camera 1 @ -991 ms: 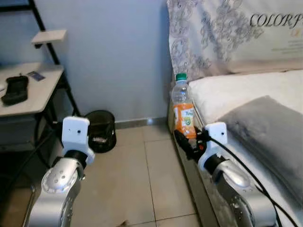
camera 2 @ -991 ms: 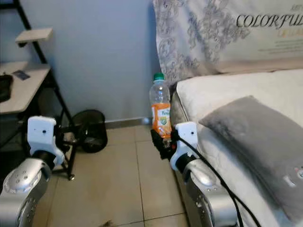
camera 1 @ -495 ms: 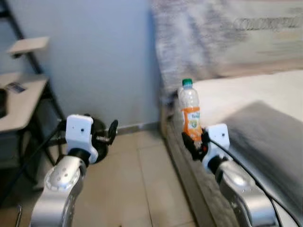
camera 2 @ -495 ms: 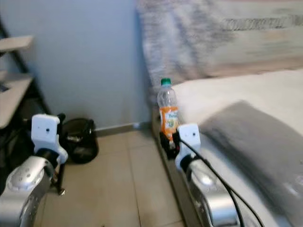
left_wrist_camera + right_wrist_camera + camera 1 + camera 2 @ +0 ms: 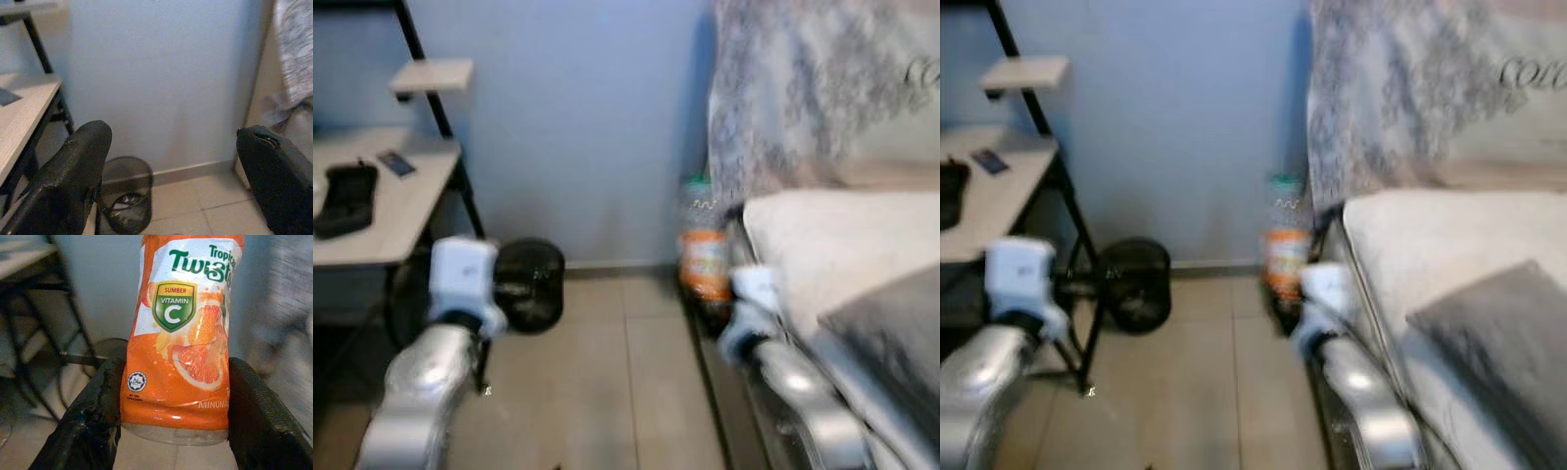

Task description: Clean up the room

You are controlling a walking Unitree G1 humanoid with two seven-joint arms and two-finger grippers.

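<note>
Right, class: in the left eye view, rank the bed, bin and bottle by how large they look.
1. Bed, largest.
2. Bin.
3. Bottle, held by the right tool; it looks close to the bin in size, and blur makes that unsure.

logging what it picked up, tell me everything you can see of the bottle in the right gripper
The bottle is clear plastic with an orange label showing a green "Vitamin C" shield and orange slices, and a green cap. It stands upright, clamped at its lower part between the right gripper's two black fingers, held above the floor beside the bed. It looks empty.
</note>
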